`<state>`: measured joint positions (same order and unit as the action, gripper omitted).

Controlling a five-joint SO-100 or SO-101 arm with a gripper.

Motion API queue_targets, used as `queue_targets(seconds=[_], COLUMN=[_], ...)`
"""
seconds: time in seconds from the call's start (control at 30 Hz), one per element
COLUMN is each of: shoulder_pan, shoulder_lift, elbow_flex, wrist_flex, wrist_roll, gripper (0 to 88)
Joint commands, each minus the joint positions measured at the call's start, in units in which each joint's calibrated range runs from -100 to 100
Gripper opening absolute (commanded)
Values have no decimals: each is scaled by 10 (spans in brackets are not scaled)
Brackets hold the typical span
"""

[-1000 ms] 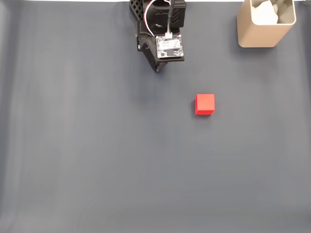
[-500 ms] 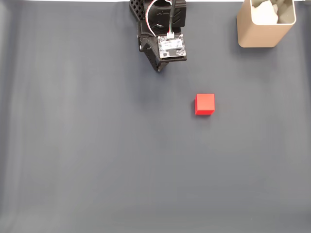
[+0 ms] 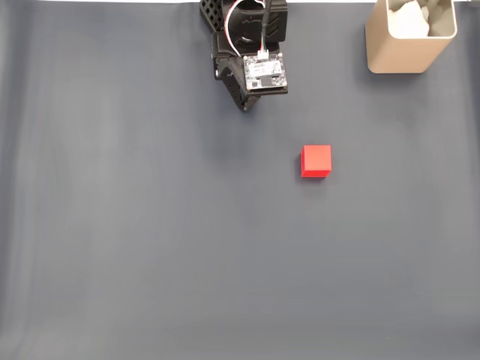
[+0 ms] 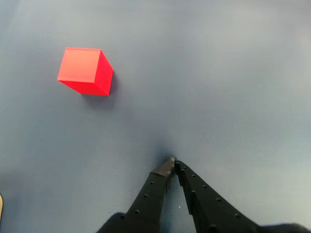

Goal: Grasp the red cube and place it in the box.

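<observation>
Red cube (image 3: 316, 161) sits free on the grey mat (image 3: 150, 240).
Arm folded at the far edge; gripper (image 4: 172, 162) fingertips together, clear of the cube; box (image 3: 409, 37) well apart.

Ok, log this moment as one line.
tool shut, empty | cube on mat, apart from tool | box far corner | stage: pre-grasp

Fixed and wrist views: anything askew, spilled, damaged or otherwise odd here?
Nothing stands out. The red cube sits flat on the grey mat, the box stands upright at the far right, and the gripper is shut, empty, apart from the cube.
</observation>
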<state>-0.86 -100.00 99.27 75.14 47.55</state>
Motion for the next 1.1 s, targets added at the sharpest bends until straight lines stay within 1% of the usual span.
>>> queue_targets(seconds=[0.0, 1.07], shoulder_pan=[-3, -7], shoulder_lift=[0, 0], elbow_flex=[5, 5], wrist_flex=[9, 9], wrist_roll=[-4, -9], gripper=[10, 3])
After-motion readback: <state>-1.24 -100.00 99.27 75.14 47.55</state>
